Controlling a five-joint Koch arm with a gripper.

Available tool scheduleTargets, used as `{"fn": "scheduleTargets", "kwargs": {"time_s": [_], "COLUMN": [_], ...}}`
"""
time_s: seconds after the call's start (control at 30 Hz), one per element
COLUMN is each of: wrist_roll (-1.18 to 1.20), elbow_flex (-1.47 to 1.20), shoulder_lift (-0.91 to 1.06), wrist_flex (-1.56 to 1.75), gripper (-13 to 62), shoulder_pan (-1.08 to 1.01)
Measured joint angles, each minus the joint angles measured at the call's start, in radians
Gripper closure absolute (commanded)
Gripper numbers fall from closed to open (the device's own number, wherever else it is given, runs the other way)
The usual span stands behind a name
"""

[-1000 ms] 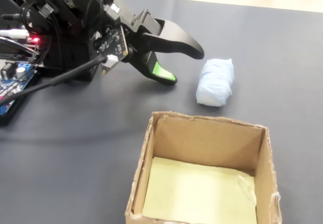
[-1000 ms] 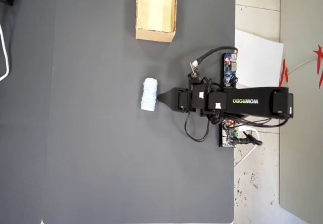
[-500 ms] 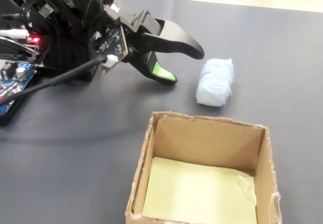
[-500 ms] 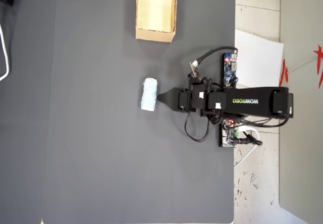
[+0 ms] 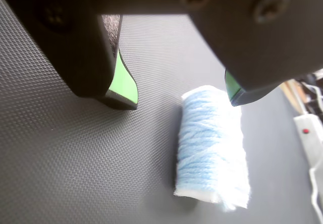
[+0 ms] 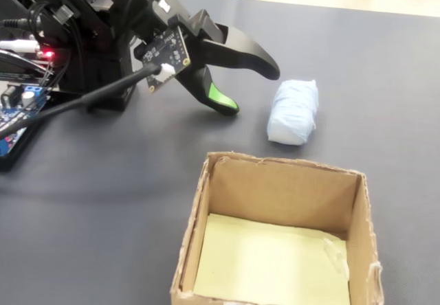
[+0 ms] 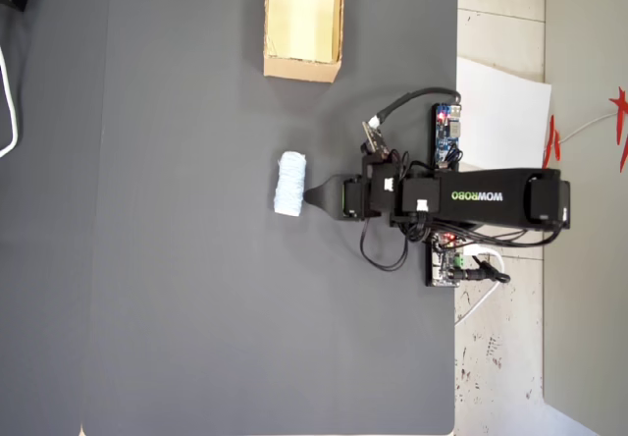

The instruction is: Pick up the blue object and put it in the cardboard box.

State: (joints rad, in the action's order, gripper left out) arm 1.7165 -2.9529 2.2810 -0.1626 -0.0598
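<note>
The blue object (image 5: pixel 212 143) is a pale blue yarn roll lying on its side on the dark mat. My gripper (image 5: pixel 180 102) is open, its two black jaws with green pads spread wide. The right jaw tip hangs just over the roll's near end and the left jaw stands clear over bare mat. In the fixed view the gripper (image 6: pixel 251 91) sits just left of the blue object (image 6: pixel 293 111), low over the mat. The cardboard box (image 6: pixel 275 188) stands open in front, with a yellowish floor. From overhead the blue object (image 7: pixel 290 184) lies left of the gripper (image 7: pixel 309 197), and the cardboard box (image 7: pixel 302 66) is at the top.
Circuit boards and cables (image 6: pixel 27 78) crowd the arm's base. A white paper sheet (image 7: pixel 505 112) lies off the mat beside the arm. A white power strip (image 5: pixel 310 135) shows at the mat's edge.
</note>
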Motion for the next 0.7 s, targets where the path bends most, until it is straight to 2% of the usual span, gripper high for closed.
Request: {"fn": "scheduleTargets", "kwargs": {"time_s": [0.2,0.5,0.7], "wrist_roll": [-0.002,-0.003,-0.057], "elbow_flex": [0.143,0.324,0.508], "shoulder_lift": [0.000,-0.003,-0.166], "wrist_flex": [-0.268,-0.437,-0.459], "gripper": [16.5,16.5,16.5], "shoulder_pan": [0.057,0.094,0.094]}}
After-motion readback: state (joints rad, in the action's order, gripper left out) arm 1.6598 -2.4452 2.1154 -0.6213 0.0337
